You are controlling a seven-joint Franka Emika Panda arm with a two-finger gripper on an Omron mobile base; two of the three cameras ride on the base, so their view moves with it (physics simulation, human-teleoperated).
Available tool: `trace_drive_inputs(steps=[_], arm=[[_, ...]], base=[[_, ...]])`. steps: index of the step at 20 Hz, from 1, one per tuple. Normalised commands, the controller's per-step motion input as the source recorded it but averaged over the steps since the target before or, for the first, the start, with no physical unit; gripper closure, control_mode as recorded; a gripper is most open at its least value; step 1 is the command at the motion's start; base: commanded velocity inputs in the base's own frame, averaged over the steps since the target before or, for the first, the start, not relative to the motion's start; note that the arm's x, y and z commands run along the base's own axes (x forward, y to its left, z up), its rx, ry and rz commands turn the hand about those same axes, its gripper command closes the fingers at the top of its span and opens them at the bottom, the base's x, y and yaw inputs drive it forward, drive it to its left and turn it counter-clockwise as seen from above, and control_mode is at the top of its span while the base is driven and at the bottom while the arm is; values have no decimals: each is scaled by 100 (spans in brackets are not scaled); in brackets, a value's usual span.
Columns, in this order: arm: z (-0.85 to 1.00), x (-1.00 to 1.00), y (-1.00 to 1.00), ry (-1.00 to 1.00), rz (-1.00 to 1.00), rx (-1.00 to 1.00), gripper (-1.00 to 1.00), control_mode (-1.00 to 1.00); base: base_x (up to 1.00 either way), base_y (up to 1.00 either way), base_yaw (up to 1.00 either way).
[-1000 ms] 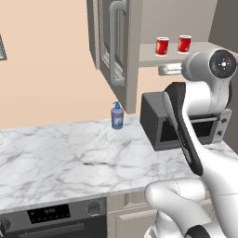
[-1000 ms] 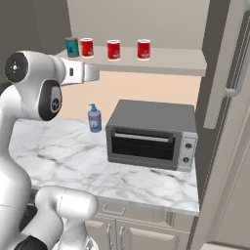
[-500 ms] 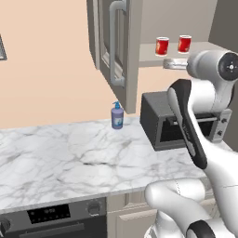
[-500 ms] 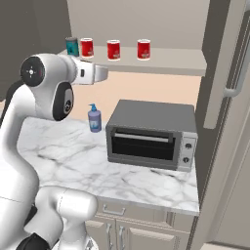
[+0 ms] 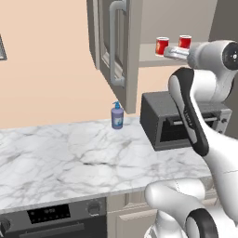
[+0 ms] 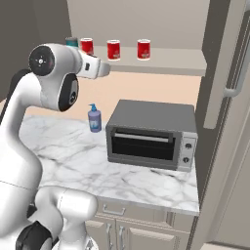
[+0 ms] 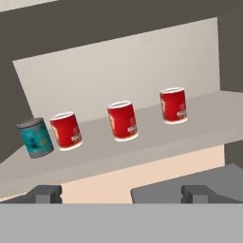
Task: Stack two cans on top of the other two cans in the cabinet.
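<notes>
Here the gripper (image 7: 116,192) is raised toward the cabinet (image 6: 166,61) shelf, jaws spread wide and holding nothing. Three red cans (image 7: 123,120) stand upright in a row on the shelf, apart from one another, with a teal can (image 7: 35,137) just beside the leftmost. Below, on the worktop (image 5: 69,162), sit a dark oven (image 6: 151,134) and a blue bottle (image 5: 117,115).
</notes>
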Motion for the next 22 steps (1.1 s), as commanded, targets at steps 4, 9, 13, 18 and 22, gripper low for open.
trace_drive_inputs(steps=[4, 9, 13, 18, 22], arm=[[14, 24, 0, 5, 0, 0, -100, -100], [8, 23, -1, 11, 1, -4, -100, -100], [-1, 26, -1, 14, 9, -4, -100, -100], [-7, 28, -1, 11, 17, -10, -100, -100], [-12, 21, -3, 0, 15, -16, -100, -100]], base=[[0, 0, 0], [0, 0, 0], [0, 0, 0], [0, 0, 0], [0, 0, 0]])
